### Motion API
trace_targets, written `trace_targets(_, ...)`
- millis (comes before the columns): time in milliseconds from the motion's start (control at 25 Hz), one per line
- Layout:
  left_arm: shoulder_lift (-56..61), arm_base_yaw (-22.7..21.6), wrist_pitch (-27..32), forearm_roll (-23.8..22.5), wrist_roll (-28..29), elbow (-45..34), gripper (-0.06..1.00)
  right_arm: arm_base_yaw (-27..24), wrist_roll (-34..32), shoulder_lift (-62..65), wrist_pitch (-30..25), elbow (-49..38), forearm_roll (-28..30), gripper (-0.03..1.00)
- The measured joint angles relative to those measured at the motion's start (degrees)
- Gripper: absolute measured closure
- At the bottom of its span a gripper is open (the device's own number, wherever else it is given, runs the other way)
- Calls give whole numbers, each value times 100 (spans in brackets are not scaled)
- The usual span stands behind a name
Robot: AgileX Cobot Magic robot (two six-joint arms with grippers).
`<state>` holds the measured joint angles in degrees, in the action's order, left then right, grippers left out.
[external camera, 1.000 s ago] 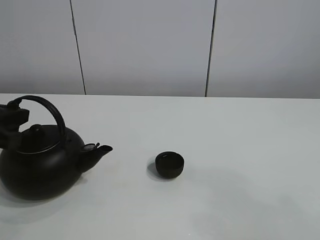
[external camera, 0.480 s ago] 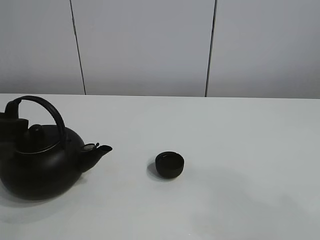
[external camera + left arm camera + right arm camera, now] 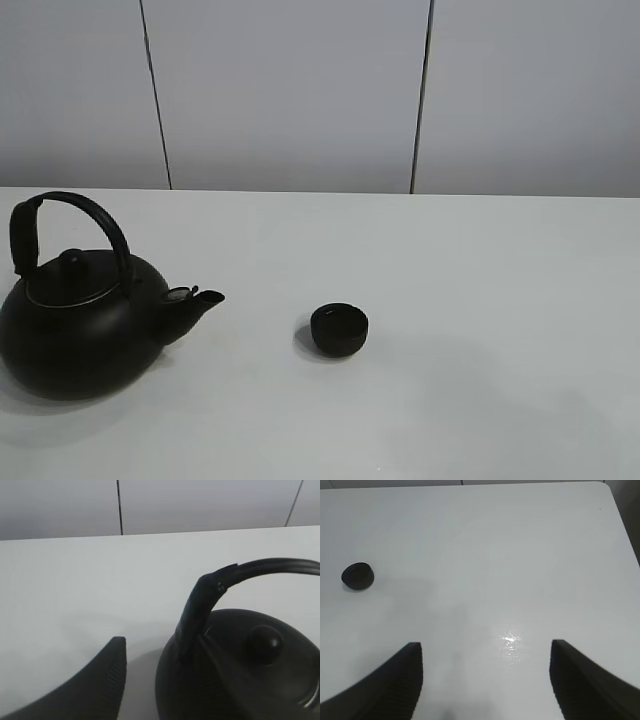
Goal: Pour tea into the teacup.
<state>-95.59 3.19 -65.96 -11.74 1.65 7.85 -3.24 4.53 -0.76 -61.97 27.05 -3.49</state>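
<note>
The small black teacup (image 3: pixel 339 329) stands upright on the white table (image 3: pixel 480 300), near its middle. It also shows in the right wrist view (image 3: pixel 357 576), far from my right gripper (image 3: pixel 487 680), which is open and empty above bare table. The big black kettle (image 3: pixel 80 325) stands at the left, spout toward the cup. In the left wrist view both fingers of my left gripper show, beside the kettle's handle (image 3: pixel 200 610) and apart from it. The left gripper holds nothing. No tea stream shows, and I cannot see inside the cup.
A grey panelled wall (image 3: pixel 300 90) runs behind the table. The table's far right corner (image 3: pixel 605 485) shows in the right wrist view. Neither arm appears in the exterior high view.
My left gripper, which was at the kettle's handle, has let go and drawn back off the left edge of the exterior view. The kettle and cup have not moved.
</note>
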Motion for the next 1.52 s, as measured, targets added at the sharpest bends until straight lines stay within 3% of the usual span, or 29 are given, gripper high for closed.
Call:
trace_targets(360, 29, 0, 0, 660, 44, 238, 63, 0, 0, 0, 0, 0, 0, 47)
trace_targets(920, 29, 0, 5, 850, 44, 315, 63, 0, 0, 0, 0, 0, 0, 47)
trace_targets(1160, 45, 0, 42, 956, 44, 804, 63, 0, 0, 0, 1, 0, 0, 47)
trace_targets(1280, 244, 0, 914, 956, 17, 1306, 63, 0, 0, 0, 1, 0, 0, 47)
trace_targets(1520, 1292, 68, 4202, 956, 440, 2661, 63, 0, 0, 0, 1, 0, 0, 47)
